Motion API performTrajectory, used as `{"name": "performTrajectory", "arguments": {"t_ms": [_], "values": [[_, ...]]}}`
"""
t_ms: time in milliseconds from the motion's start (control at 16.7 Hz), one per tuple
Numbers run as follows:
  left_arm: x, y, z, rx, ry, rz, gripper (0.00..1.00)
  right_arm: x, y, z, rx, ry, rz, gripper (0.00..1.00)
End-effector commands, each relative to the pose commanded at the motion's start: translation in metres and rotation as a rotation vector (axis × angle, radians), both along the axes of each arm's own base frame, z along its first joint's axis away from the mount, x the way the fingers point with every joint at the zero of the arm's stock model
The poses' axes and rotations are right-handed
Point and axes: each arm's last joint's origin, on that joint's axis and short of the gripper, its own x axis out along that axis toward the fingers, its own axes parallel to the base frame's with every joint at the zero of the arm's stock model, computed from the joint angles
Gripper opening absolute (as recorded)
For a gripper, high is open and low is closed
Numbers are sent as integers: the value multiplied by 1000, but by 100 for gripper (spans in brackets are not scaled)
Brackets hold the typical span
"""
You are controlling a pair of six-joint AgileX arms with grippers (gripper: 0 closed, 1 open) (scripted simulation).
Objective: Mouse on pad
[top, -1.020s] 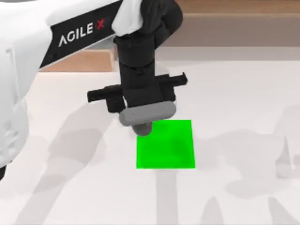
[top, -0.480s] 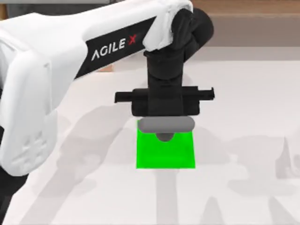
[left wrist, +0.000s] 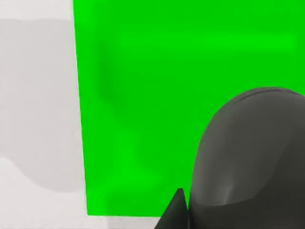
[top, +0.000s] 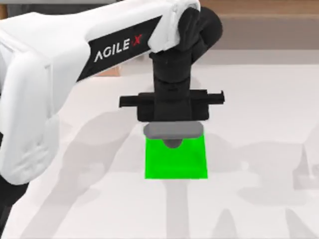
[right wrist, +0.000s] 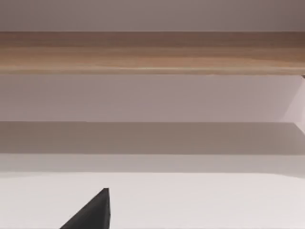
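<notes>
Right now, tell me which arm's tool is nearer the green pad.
Left. The left tool holds the mouse over the pad's far edge. The right tool is parked away from the pad, facing a wooden ledge.

mouse (top: 173, 131): plain grey, darker grey in the left wrist view, no markings
pad (top: 176, 159): bright green, plain
left gripper (top: 173, 139): black
left arm (top: 60, 64): white shell, black panel with white lettering and a red X
table (top: 259, 124): pale off-white with soft grey shadows
</notes>
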Motion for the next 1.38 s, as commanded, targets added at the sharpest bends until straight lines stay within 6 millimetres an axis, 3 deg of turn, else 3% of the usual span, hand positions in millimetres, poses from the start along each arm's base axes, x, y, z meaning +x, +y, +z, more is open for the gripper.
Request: {"name": "performTrajectory", "arguments": {"t_ms": [360,540,1080,1380], "values": [[27,33,-9,-18,-8,37,0,0,0,0,0,0,0,100],[33,38,-14,-30,-25,48,0,0,0,0,0,0,0,100],[-3,-8,-38,-10,-17,-9,0,0,0,0,0,0,0,100],[-7,-10,-45,3,-3,-15,0,0,0,0,0,0,0,100]]}}
